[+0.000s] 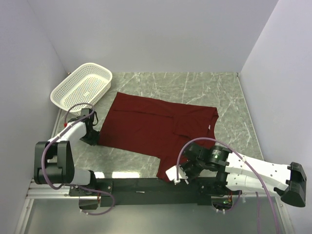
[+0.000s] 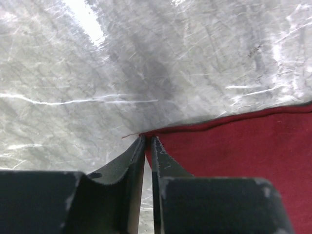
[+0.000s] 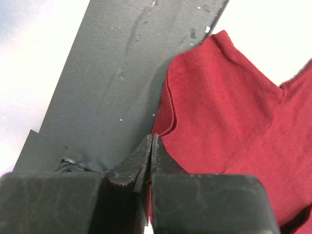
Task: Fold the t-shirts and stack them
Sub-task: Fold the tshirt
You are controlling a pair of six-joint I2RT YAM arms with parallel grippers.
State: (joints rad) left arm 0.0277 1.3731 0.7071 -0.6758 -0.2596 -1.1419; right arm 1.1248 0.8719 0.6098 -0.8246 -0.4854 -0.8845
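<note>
Left pincer (image 2: pixel 147 139) and right pincer (image 3: pixel 150 138) each sat at a near corner of the cloth, which we judged was the setup for lifting that edge and folding it over. We saw the grey marbled desk (image 1: pixel 195 87) carrying the dark red short-sleeved cloth t-shirt (image 1: pixel 156 124), spread flat near the middle, its near right corner reaching onto the black rail (image 3: pixel 107 73). Near its far left corner stood the white perforated plastic basket (image 1: pixel 83 90), apart from the cloth. On the left, the fingers were nearly together, only a slit between them, pinching the hem corner as far as we could judge. On the right, they were pressed tight on the hem edge.
</note>
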